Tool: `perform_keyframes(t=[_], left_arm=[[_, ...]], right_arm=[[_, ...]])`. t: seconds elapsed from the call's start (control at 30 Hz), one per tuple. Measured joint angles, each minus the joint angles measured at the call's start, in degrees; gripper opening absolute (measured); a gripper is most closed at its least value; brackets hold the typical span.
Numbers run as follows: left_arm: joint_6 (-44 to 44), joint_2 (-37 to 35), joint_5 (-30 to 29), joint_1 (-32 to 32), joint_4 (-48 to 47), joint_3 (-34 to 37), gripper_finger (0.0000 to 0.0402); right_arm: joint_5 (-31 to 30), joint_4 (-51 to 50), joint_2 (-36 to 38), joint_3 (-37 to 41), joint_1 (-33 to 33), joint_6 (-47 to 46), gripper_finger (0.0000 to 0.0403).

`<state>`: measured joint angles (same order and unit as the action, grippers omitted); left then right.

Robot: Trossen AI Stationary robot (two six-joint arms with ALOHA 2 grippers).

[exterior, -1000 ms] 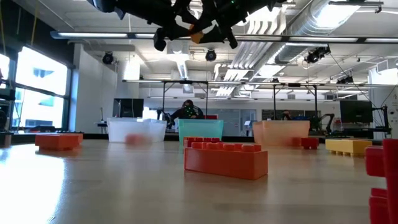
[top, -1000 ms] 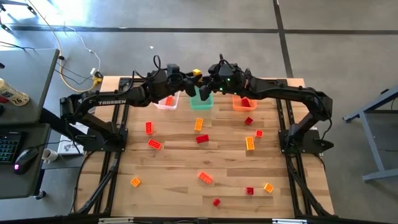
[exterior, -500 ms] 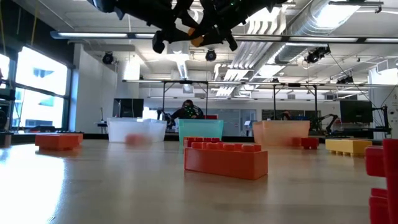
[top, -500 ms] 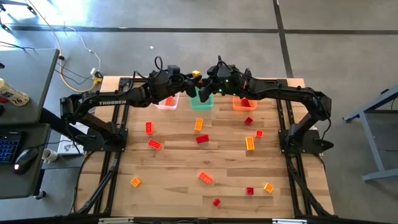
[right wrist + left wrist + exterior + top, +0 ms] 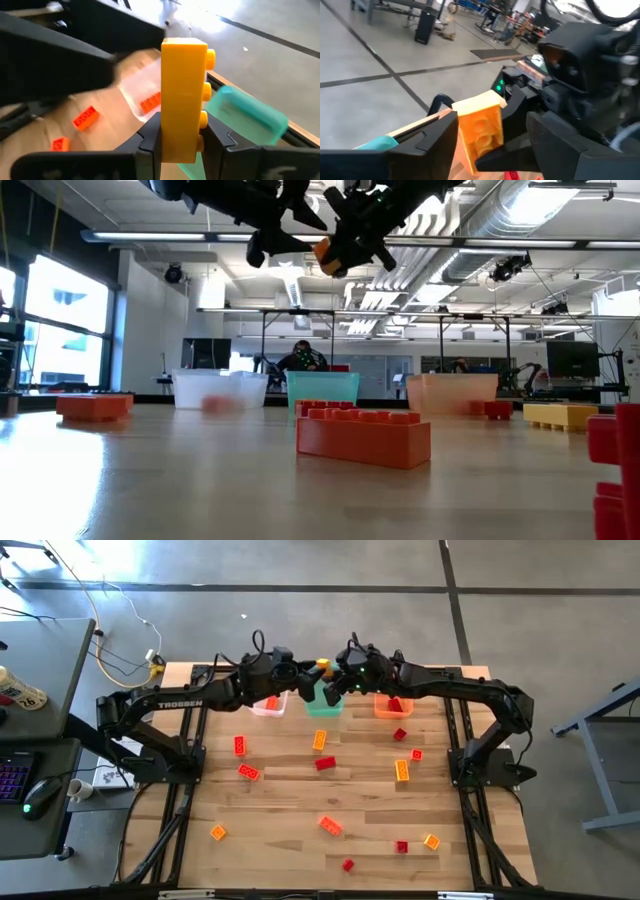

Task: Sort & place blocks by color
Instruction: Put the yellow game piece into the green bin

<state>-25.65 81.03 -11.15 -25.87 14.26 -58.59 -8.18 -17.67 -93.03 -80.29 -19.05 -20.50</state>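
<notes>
hovering at the high view's top centre, the right gripper (image 5: pixel 327 671) clamped a yellow block (image 5: pixel 183 97) upright just above the teal bin (image 5: pixel 322 703); the left gripper (image 5: pixel 300 670) stood open beside it.

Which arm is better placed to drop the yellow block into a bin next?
Right. The right pincer grips the yellow block above the teal bin. The left pincer flanks the block, its hold unclear.

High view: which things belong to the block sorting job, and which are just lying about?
Job: yellow block, clamped in the right gripper beside the left gripper; loose blocks on the table; clear bin, teal bin, orange bin.
Lying about: mouse, keyboard, cables, all off the table.
</notes>
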Motion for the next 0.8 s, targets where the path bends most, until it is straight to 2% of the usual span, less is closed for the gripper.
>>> perform_keyframes(t=[0.2,0.47,0.8], left_arm=[[2.7,-0.1,1.0,-0.8,-4.3,0.0,0.0244],[3.8,-0.3,0.7,-1.1,-8.0,0.0,0.0241],[5.3,-0.3,0.6,-1.0,-13.2,0.0,0.0240]], right_arm=[[-0.8,-4.0,0.0,0.0,-1.4,0.0,0.0070],[-0.8,-8.4,-0.1,0.9,-3.5,-0.1,0.0070],[0.9,-8.0,-4.3,2.5,-3.8,0.0,0.0070]])
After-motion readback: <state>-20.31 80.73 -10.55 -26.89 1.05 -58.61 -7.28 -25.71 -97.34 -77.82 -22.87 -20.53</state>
